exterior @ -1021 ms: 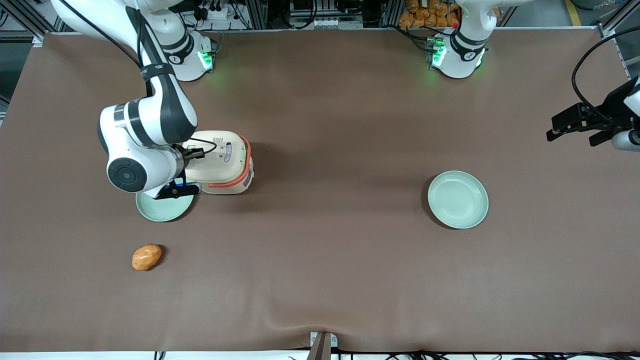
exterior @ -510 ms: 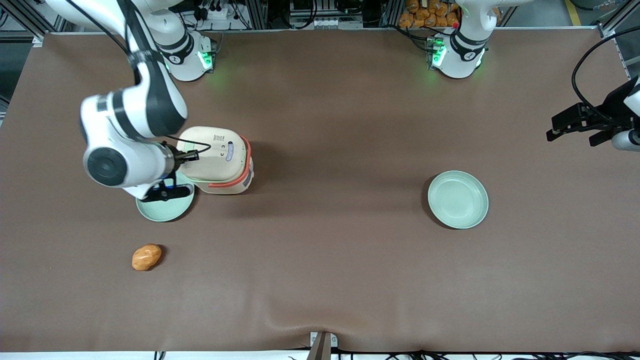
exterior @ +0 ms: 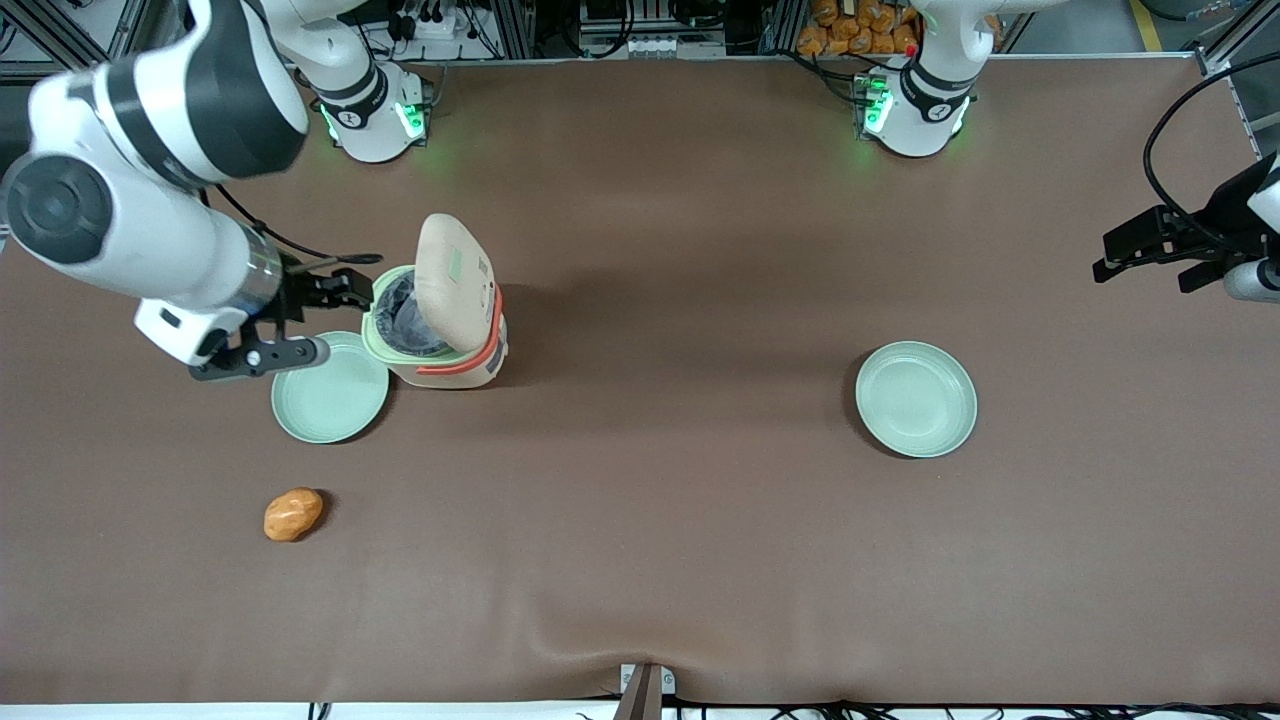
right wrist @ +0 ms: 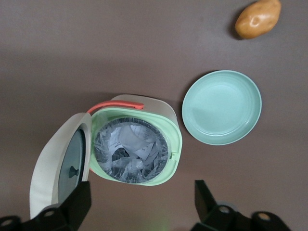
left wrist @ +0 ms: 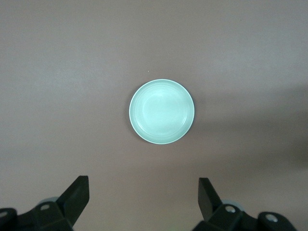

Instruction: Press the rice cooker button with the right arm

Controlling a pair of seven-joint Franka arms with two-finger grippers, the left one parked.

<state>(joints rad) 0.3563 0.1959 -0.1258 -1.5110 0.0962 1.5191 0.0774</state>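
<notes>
The rice cooker point(exterior: 450, 355) stands on the brown table, cream-beige with a coral-orange band. Its lid point(exterior: 455, 280) stands open and upright. The pale green rim and the grey inner pot point(exterior: 408, 315) with crumpled clear lining show. In the right wrist view I look down into the open cooker point(right wrist: 134, 149), with the raised lid point(right wrist: 55, 166) beside it. My right arm's gripper point(exterior: 322, 312) hangs raised beside the cooker, toward the working arm's end, apart from it. It is open and empty, its black fingertips wide apart point(right wrist: 140, 202).
A pale green plate point(exterior: 330, 400) point(right wrist: 221, 107) lies beside the cooker, nearer the front camera. A brown potato point(exterior: 293, 514) point(right wrist: 258, 18) lies nearer still. A second pale green plate point(exterior: 916, 398) point(left wrist: 162, 111) lies toward the parked arm's end.
The cooker's lid was shut and has sprung open. My right arm, which was low over the cooker's top, has risen and drawn away toward its own end of the table.
</notes>
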